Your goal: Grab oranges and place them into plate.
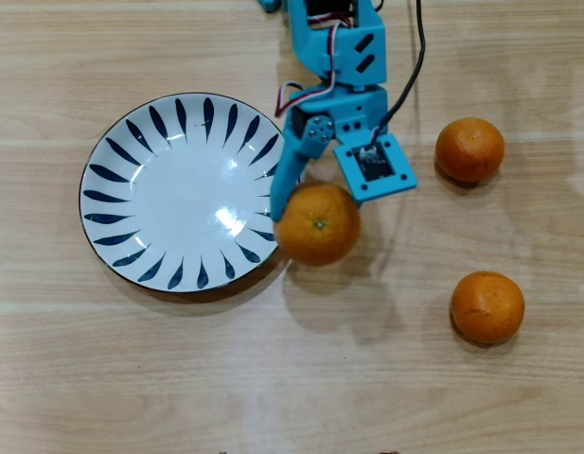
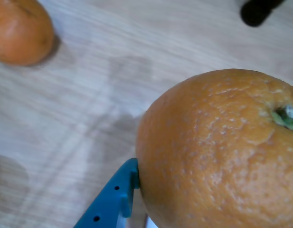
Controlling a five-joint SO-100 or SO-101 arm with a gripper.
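My blue gripper (image 1: pixel 313 216) is shut on the largest orange (image 1: pixel 318 225) and holds it above the table, with the orange's shadow falling on the wood below. From overhead this orange overlaps the right rim of the white plate (image 1: pixel 131 142) with dark blue petal strokes, which holds nothing. In the wrist view the held orange (image 2: pixel 217 152) fills the right side, and one blue finger (image 2: pixel 113 199) presses its left flank. Two smaller oranges lie on the table to the right, one farther back (image 1: pixel 469 149) and one nearer (image 1: pixel 487 306). One of them (image 2: pixel 20 31) shows at the wrist view's top left.
The arm (image 1: pixel 344 57) reaches in from the top centre with a black cable (image 1: pixel 416 66) trailing beside it. The table is light wood (image 1: pixel 178 378).
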